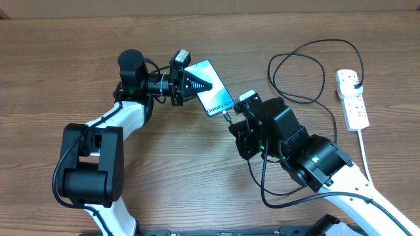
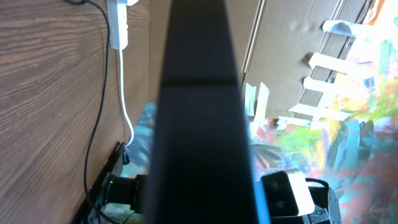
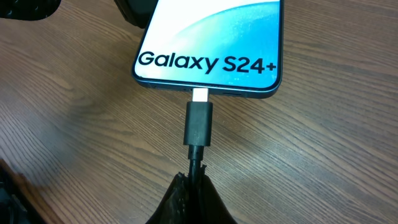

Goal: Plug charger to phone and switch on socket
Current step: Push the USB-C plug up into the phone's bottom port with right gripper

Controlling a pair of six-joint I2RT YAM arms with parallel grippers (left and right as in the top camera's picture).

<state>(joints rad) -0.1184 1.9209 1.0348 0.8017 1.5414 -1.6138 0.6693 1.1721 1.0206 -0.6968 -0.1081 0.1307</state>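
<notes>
left hand [image 1: 195, 83] clamped on slim blue-screened phone [image 1: 220, 98], bracing it against the push. right hand [image 3: 194, 198] pinches thin black charger cable [image 3: 196, 157]; connector [image 3: 199, 121] just ahead of the hand, not quite seated in port. white socket strip [image 1: 352, 98] well off to its right.

You see a matt brown wood-grain worktop [image 1: 65, 72], a slim blue phone [image 3: 211, 31] with a glossy, smooth screen, a matt black plastic charger connector [image 3: 199, 123] with a metal tip, and a smooth white plastic socket strip [image 1: 352, 98].

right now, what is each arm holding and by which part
The left fingers clamp the phone across its middle; the right fingers pinch the charger just behind its connector.
</notes>
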